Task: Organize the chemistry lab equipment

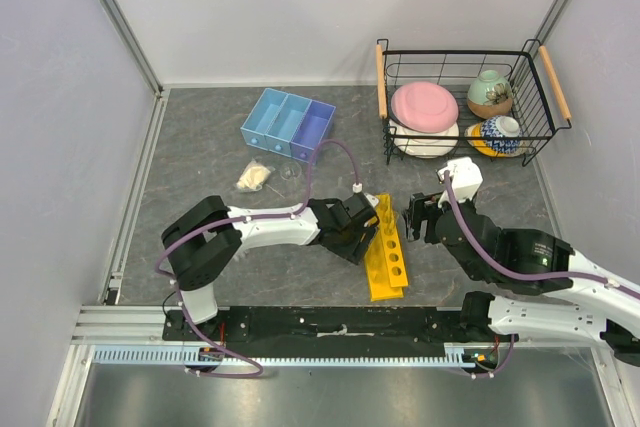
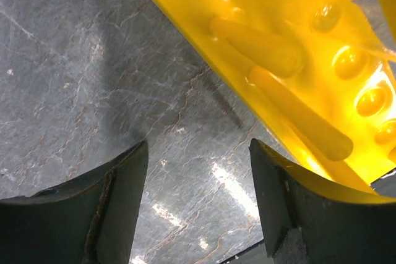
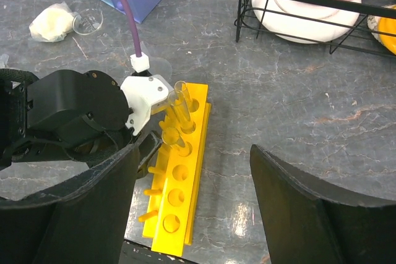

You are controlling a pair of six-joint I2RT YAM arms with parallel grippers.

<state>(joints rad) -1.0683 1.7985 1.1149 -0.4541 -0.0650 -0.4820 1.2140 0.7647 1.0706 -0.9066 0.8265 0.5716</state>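
Note:
A yellow rack (image 1: 386, 249) lies on the table between my two arms, running from near to far. Clear test tubes (image 3: 179, 108) stand tilted in its far holes, and the nearer holes (image 3: 175, 197) are bare. My left gripper (image 1: 364, 235) is low at the rack's left side and open. In the left wrist view only table shows between its fingers (image 2: 117, 202), and the rack (image 2: 297, 66) lies against the right finger. My right gripper (image 3: 193, 151) hovers open above the rack's right side, holding nothing. At the far left sit the blue three-compartment tray (image 1: 288, 124), a cream lump (image 1: 254, 177) and a small clear beaker (image 3: 87, 21).
A black wire basket (image 1: 463, 52) with wooden handles stands at the far right, holding a pink plate (image 1: 424, 105) and ceramic bowls (image 1: 490, 93). The left arm's purple cable (image 1: 330, 152) arcs over the table near the blue tray. Walls close in the left, far and right sides.

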